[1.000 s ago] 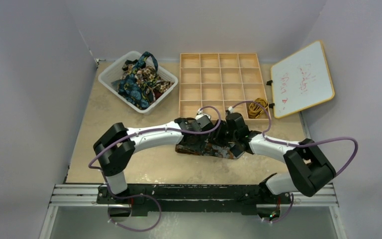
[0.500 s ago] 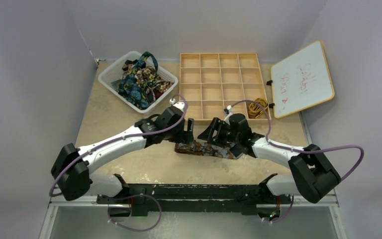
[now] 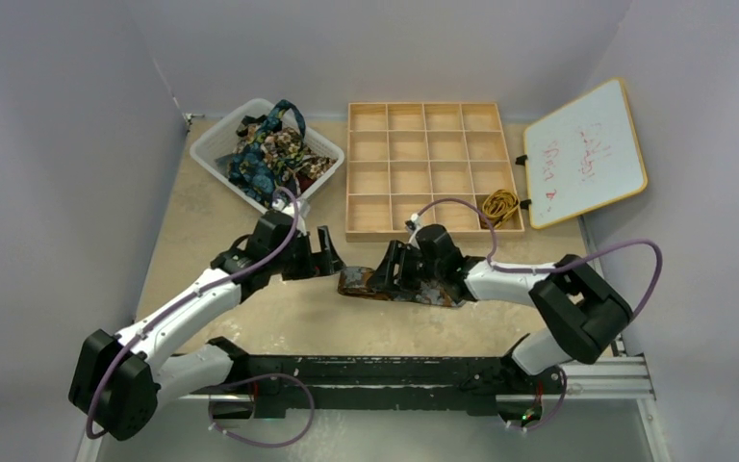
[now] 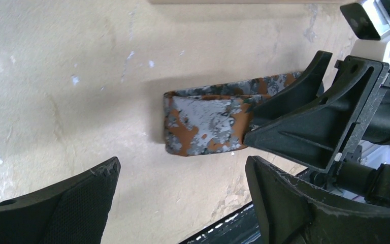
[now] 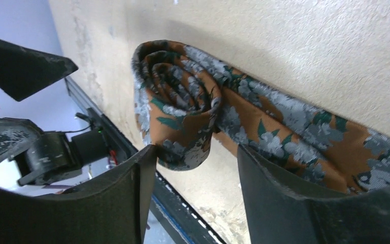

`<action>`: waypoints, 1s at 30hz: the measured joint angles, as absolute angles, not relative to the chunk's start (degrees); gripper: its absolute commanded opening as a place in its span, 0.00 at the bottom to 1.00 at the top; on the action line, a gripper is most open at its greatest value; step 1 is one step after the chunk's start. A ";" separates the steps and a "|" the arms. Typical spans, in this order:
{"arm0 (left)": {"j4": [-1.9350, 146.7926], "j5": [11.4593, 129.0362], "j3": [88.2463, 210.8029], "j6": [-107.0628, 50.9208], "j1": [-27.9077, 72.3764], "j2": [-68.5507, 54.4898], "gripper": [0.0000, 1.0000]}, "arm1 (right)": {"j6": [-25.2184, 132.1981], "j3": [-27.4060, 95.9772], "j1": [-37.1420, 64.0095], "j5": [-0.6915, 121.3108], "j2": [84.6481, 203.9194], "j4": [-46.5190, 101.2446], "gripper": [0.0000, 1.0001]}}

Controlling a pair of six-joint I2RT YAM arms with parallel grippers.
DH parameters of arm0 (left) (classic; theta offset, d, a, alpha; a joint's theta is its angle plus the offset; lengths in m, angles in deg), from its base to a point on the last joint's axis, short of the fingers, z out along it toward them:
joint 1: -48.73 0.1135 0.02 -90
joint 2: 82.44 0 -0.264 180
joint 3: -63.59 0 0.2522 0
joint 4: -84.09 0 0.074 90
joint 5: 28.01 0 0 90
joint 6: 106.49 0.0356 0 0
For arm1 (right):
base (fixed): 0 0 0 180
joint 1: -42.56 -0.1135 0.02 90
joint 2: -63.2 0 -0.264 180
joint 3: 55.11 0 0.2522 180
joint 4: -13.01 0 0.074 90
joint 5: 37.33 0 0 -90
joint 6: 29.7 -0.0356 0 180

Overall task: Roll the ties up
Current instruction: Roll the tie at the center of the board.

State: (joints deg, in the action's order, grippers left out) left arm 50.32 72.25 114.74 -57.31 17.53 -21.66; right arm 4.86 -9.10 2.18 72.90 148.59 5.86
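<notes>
A dark brown tie with orange-grey blotches (image 3: 423,292) lies on the table in front of the arms. Its left end is rolled into a coil (image 5: 177,104), and the rest trails flat to the right. My right gripper (image 3: 392,270) is open at the coil (image 3: 356,281); in the right wrist view (image 5: 193,152) one fingertip (image 5: 144,160) touches the coil's lower edge. My left gripper (image 3: 325,252) is open and empty, just left of the coil. The left wrist view shows the coil (image 4: 203,124) ahead of its fingers (image 4: 81,198), apart from them.
A white basket (image 3: 214,144) with several more ties (image 3: 269,154) stands at the back left. A wooden compartment tray (image 3: 433,117) is behind the grippers, with a gold-yellow coil (image 3: 498,204) in its front right cell. A whiteboard (image 3: 585,152) leans at the right. The metal rail (image 3: 375,371) runs along the near edge.
My left arm has drawn back to the left, off the tie, and is now open beside it. My right gripper has shifted left along the tie to the rolled end.
</notes>
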 measured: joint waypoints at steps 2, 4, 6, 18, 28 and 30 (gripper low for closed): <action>50.64 73.76 113.67 -57.68 19.68 -22.08 0.90 | 5.52 -7.11 2.18 72.61 150.58 7.72 0.60; 50.95 75.44 112.82 -57.90 20.79 -22.23 0.89 | 6.09 -5.58 2.18 72.09 151.69 8.66 0.66; 51.25 76.79 112.32 -57.90 21.25 -22.23 0.89 | 6.59 -5.03 2.18 71.63 151.58 9.16 0.71; 52.22 78.50 112.12 -58.80 21.36 -21.77 0.91 | 6.85 -5.03 2.38 71.54 151.65 9.69 0.49; 53.05 79.40 111.20 -58.97 21.36 -20.61 0.94 | 6.29 -5.36 4.02 71.96 151.63 10.10 0.74; 53.05 79.37 111.20 -58.97 21.36 -20.61 0.95 | 6.68 -5.21 4.47 71.80 150.27 11.61 0.83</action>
State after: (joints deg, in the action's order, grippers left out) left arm 53.05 79.37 111.20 -58.97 21.36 -20.61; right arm 6.68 -5.21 4.47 71.80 150.27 11.61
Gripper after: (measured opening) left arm 0.930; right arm 0.725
